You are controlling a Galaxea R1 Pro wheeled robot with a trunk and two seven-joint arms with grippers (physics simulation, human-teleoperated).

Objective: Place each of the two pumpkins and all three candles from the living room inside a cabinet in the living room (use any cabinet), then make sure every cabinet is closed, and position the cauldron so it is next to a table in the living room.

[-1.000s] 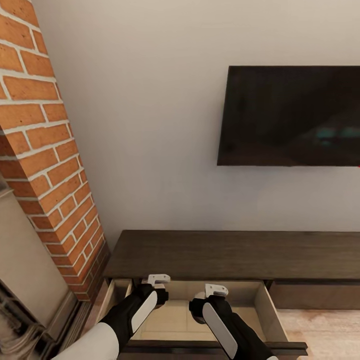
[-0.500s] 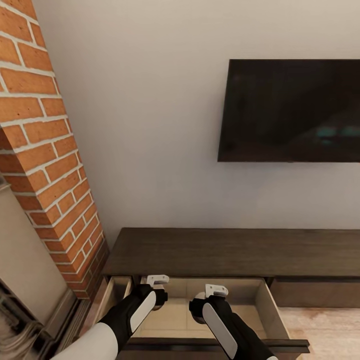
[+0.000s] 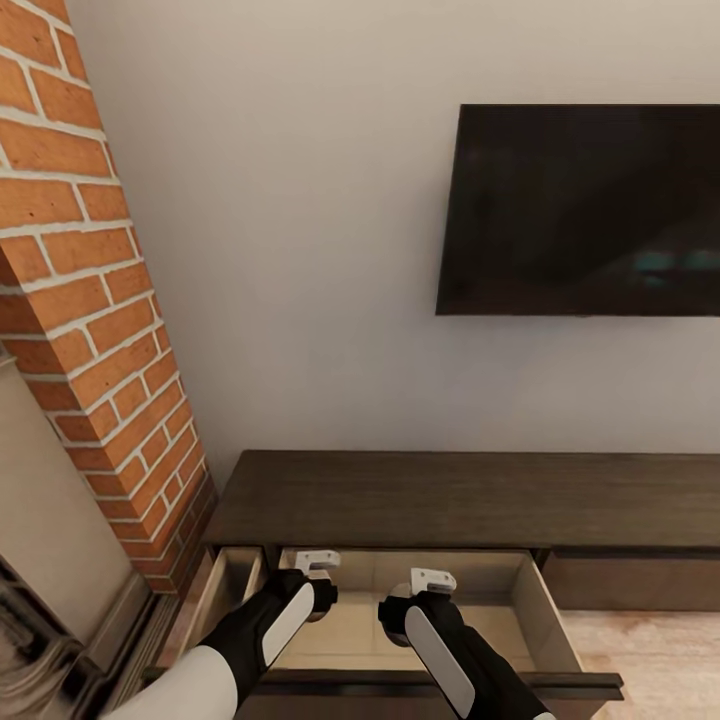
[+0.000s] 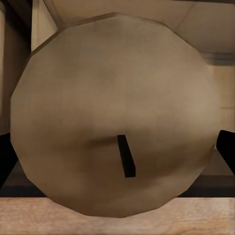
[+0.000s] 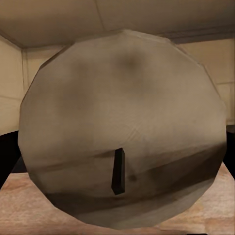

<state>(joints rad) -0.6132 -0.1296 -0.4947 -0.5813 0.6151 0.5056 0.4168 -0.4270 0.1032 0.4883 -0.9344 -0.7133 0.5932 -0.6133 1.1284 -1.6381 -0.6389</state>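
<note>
Over the cabinet's [image 3: 470,498] open pale drawer [image 3: 530,590], the left gripper [image 3: 318,580] clamps one candle [image 4: 115,115] and the right gripper [image 3: 425,595] clamps another candle [image 5: 122,127], both held above the drawer floor.

Two candles, one [image 4: 115,117] held in the left end effector [image 3: 318,592] and one [image 5: 122,127] in the right end effector [image 3: 420,600], over one cabinet [image 3: 450,495] with one open drawer [image 3: 555,625]; one wall-mounted television [image 3: 585,210]; one brick column [image 3: 90,300].
</note>
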